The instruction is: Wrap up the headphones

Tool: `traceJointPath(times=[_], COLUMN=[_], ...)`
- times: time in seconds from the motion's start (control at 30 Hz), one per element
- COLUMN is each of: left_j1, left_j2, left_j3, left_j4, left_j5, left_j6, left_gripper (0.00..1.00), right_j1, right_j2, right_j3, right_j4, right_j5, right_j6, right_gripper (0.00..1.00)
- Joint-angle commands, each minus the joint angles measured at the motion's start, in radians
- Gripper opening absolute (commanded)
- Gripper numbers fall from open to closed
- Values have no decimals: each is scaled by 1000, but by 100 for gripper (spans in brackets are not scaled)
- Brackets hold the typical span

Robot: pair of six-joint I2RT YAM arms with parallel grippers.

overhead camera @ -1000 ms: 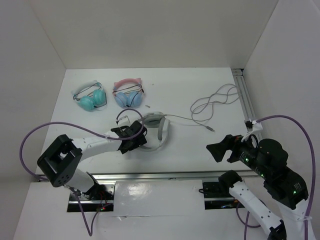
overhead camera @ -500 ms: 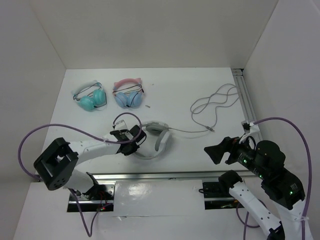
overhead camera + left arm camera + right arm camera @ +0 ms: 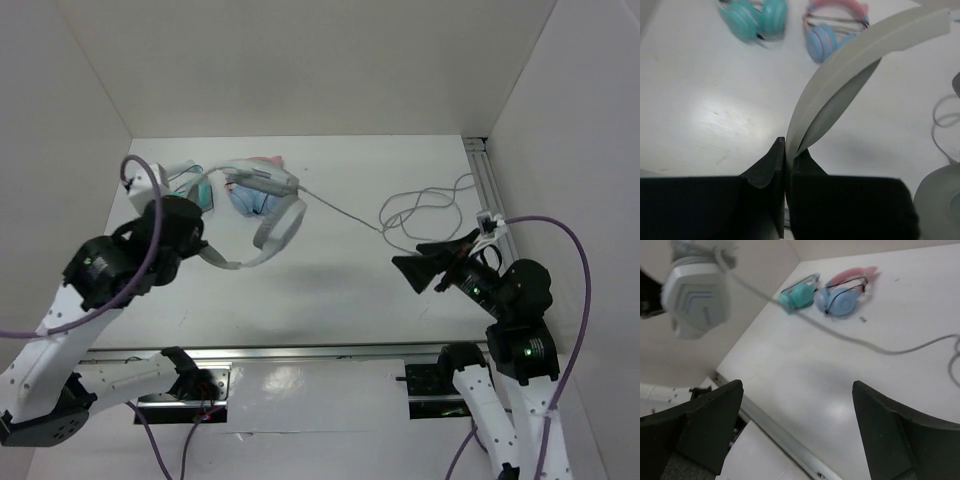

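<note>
The left gripper (image 3: 786, 154) pinches the headband of the headphones (image 3: 278, 225), holding them aloft, seemingly over the cat-ear pair (image 3: 245, 199). This likely lets the cable (image 3: 340, 209) trail free toward the right gripper (image 3: 408, 270), whose 2 fingers stand spread, well right of that pair.

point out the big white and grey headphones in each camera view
Top external: the headphones are left of centre, gripped at the headband's middle by the left gripper.
Left wrist: the headband rises from bottom centre to the upper right.
Right wrist: an ear cup is at upper left.
Shared landmark: the pink-and-blue cat-ear pair.
</note>
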State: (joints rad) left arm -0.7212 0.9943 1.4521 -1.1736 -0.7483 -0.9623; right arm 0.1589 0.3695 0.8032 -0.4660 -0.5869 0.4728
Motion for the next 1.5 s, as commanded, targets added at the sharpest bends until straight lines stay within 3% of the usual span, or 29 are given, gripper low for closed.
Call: traceJointPath(times=[0.0,0.1,0.2,0.27,0.3,0.33,0.4,0.43,0.47,0.57,0.6,0.67,0.7,0.73,0.77,0.87,1.03,1.27,1.4,1.47], left_j1=[78,115,268,407,457,504,606,627,652,677,677,677,677,677,677,677,677,677,677,677], left_j2=[70,119,193,202,214,227,266,279,300,311,311,311,291,276,258,196,167,127,127,136], left_j3=[213,322,404,377,366,357,356,356,356,347,347,347,337,327,314,286,286,327,392,448], left_j4=[-141,-138,-80,10,47,96,123,133,144,144,144,135,135,135,135,135,103,54,12,-18], left_j5=[-89,-51,91,241,411,484,635,674,720,721,693,659,632,613,600,590,625,665,656,633], left_j6=[242,296,318,398,414,427,438,447,459,470,470,470,470,470,470,470,470,479,479,479], left_gripper=[0,0,0,0,0,0,0,0,0,0,0,0,0,0,0,0,0,0,0,0], right_j1=[-114,-124,-124,-124,-124,-124,-110,-37,43,409,410,525,539,548,548,548,548,539,530,530], right_j2=[133,244,451,548,566,607,698,811,866,1113,1114,1132,1094,983,929,815,826,885,927,937], right_j3=[62,166,333,413,435,461,612,678,805,1009,1052,1012,942,850,680,504,409,315,294,272], right_j4=[202,224,162,191,219,228,143,33,-26,-204,-204,-150,-88,88,160,282,324,469,513,529], right_j5=[-104,-16,35,-16,-16,-28,39,65,287,716,717,679,617,533,506,428,486,415,401,392], right_j6=[-23,-62,-92,-92,-83,-83,-129,-169,-209,-365,-394,-456,-508,-528,-542,-614,-631,-600,-591,-571], right_gripper=[96,98,98,98,98,99,98,97,97,97,97,100,100,100,100,100,99,95,77,75])
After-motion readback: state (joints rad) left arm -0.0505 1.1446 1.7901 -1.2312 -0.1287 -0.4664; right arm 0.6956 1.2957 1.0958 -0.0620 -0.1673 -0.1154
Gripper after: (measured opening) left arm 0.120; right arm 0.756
